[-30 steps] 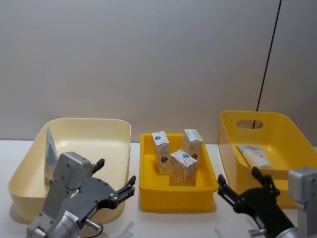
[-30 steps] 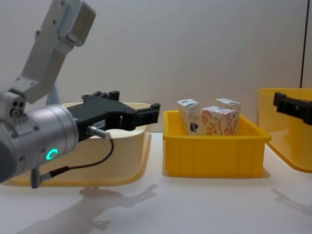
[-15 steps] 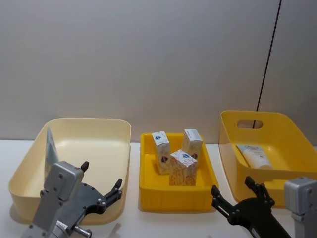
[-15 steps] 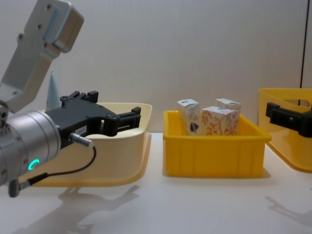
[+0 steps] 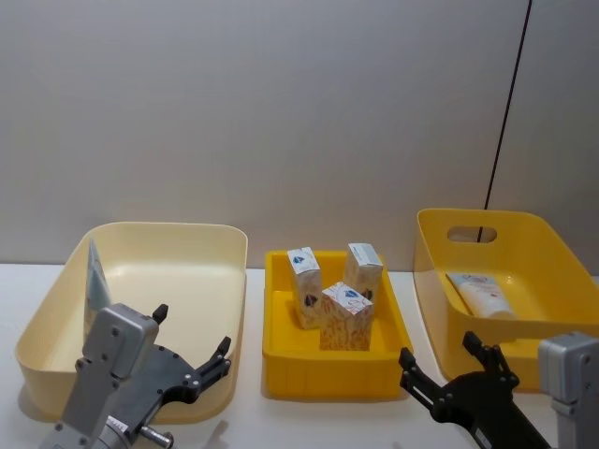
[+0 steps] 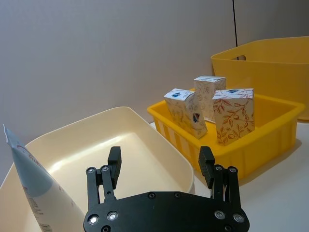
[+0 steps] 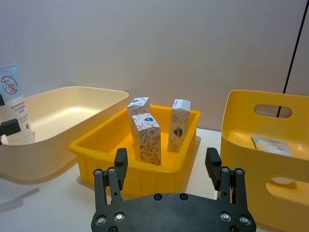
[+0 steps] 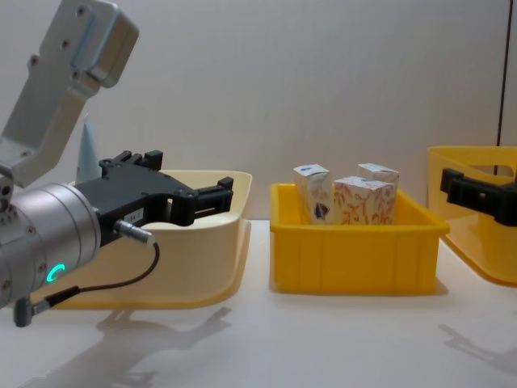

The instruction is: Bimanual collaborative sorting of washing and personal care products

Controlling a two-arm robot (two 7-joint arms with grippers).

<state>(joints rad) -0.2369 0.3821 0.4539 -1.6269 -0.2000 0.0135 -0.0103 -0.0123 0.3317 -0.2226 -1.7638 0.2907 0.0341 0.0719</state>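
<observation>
Three small white cartons stand in the middle yellow bin: one with a blue logo, one behind it, and one with an orange pattern. A pale tube leans upright against the left wall of the cream bin. Another tube lies in the right yellow bin. My left gripper hangs open and empty at the cream bin's near right corner. My right gripper is open and empty in front of the right bin. The wrist views show the left gripper and the right gripper with their jaws wide apart.
The three bins stand side by side on a white table in front of a grey wall. A thin black cable runs down the wall behind the right bin. There is bare tabletop in front of the bins.
Since a second ago, both grippers have drawn back toward me. They have held still over the last half second. The products have not moved.
</observation>
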